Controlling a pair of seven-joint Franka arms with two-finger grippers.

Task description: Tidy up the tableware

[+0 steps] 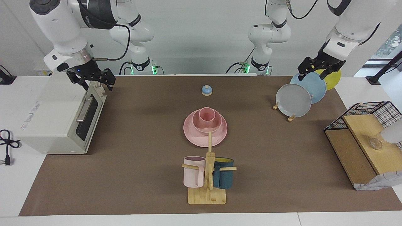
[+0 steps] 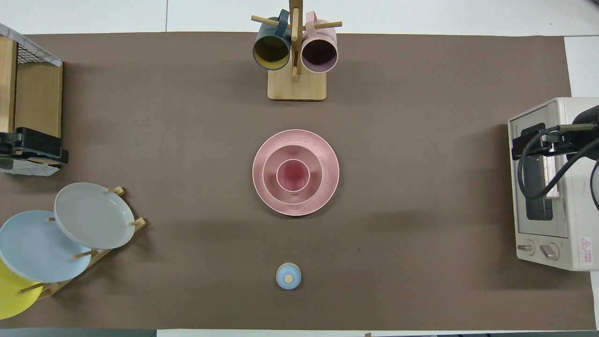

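The matte pink set is stacked in the middle of the table. The wide plate (image 1: 194, 137) lies flat, the bowl (image 1: 217, 125) sits on it, and the small cup (image 1: 207, 115) stands upright in the bowl. The overhead view shows the plate (image 2: 330, 164), bowl (image 2: 271, 171) and cup (image 2: 293, 176) nested the same way. My right gripper (image 1: 93, 84) is open and empty, raised over the toaster oven. My left gripper (image 1: 314, 74) is open and empty, raised over the plate rack. Both are well away from the stack.
A toaster oven (image 1: 53, 122) stands at the right arm's end. A rack holds grey (image 1: 293, 100), blue (image 1: 309, 86) and yellow plates at the left arm's end, beside a wire-and-wood shelf (image 1: 361, 147). A mug tree (image 1: 209, 175) carries two mugs. A small blue bell (image 1: 207, 90) sits near the robots.
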